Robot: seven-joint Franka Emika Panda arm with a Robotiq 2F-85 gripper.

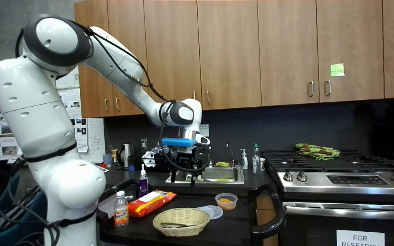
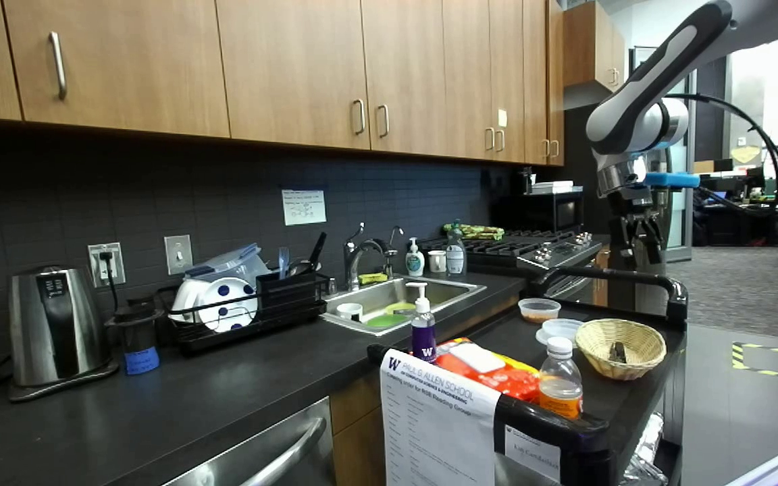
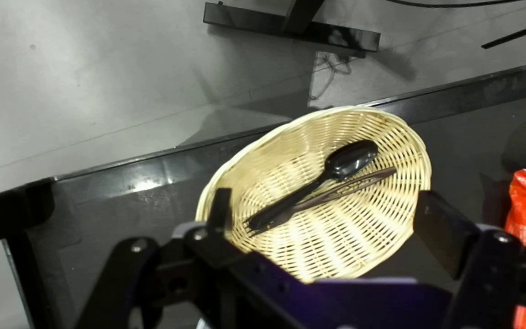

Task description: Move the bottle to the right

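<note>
Held high with jaws wide and empty, facing down toward the basket (image 3: 345, 246), likely for room to pick an approach. Look beside the red packet (image 1: 150, 204) for the bottle (image 1: 143, 184), set upright, presumably against spills, well apart from the jaws.

Slim purple plastic bottle (image 2: 423, 337): white pump, white W on label. Black two-finger gripper (image 3: 326, 201). Crinkled red plastic packet (image 1: 152, 204): yellow stripe, white panel. Oval straw-coloured wicker basket (image 3: 359, 249): woven pattern. Glossy black plastic spoon (image 3: 347, 162). Clear plastic drink bottle (image 1: 121, 210): white cap, orange label. Round white plate (image 2: 227, 297): dark blue dots. Folded green cloth (image 1: 318, 151): brown patterning. Yellow-and-black floor tape (image 2: 738, 356): striped. Brown cabinet doors (image 1: 229, 54): wood grain.
</note>
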